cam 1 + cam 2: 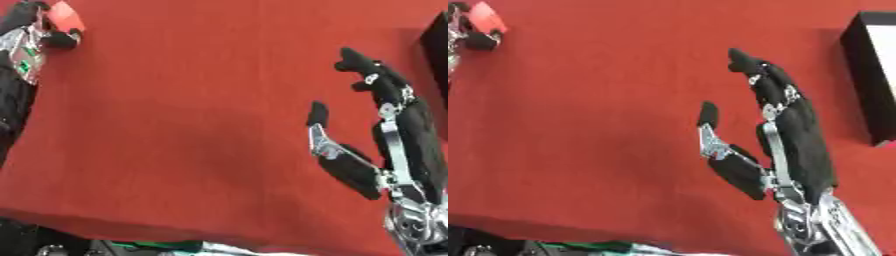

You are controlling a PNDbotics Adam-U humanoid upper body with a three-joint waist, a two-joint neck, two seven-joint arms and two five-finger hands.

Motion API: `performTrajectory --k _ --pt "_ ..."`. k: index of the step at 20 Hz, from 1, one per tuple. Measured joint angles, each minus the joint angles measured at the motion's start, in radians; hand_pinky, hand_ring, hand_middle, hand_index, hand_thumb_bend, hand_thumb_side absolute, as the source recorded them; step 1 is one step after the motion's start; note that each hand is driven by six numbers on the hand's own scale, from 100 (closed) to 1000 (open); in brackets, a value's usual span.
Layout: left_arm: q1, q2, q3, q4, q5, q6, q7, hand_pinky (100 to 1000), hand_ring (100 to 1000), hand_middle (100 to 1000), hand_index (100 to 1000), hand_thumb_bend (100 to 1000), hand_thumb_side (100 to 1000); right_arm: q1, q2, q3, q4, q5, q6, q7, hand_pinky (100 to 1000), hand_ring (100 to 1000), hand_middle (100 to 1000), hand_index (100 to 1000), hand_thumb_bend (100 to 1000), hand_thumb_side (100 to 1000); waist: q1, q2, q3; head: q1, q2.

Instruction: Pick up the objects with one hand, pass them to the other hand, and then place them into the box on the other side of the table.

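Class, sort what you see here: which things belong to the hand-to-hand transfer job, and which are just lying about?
Job:
- red object, held in left hand
- right hand, open
- black box at the right edge

Lying about:
- green and white stuff below the table edge

Left hand (39,35) up in the table's (192,115) far left corner — fingers curled round a red-orange object (66,17). Right hand (385,135) near the right edge — fingers bent, thumb apart, empty. A dark box (437,50) sits at the right edge.
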Motion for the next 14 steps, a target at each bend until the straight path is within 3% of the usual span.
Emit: performTrajectory --k 6,12,14 --pt "0.023 -0.004 -0.002 -0.087 0.108 -0.049 0.034 719 478 416 561 100 210 0.000 0.000 -0.001 0.000 0.000 0.002 0.002 676 846 736 921 100 440 -0.001 -0.010 0.019 0.002 0.000" --pt "0.084 -0.014 -0.038 -0.298 0.258 -0.144 -0.080 732 485 423 565 100 317 -0.001 -0.004 -0.002 0.000 0.002 0.003 0.016 684 847 739 921 100 429 0.005 -0.044 0.038 -0.001 0.000" --pt "0.116 -0.023 -0.057 -0.389 0.320 -0.168 -0.130 734 486 425 566 100 329 -0.001 -0.010 -0.005 0.000 0.002 0.001 0.024 687 847 741 922 100 426 0.006 -0.066 0.039 -0.008 0.000"
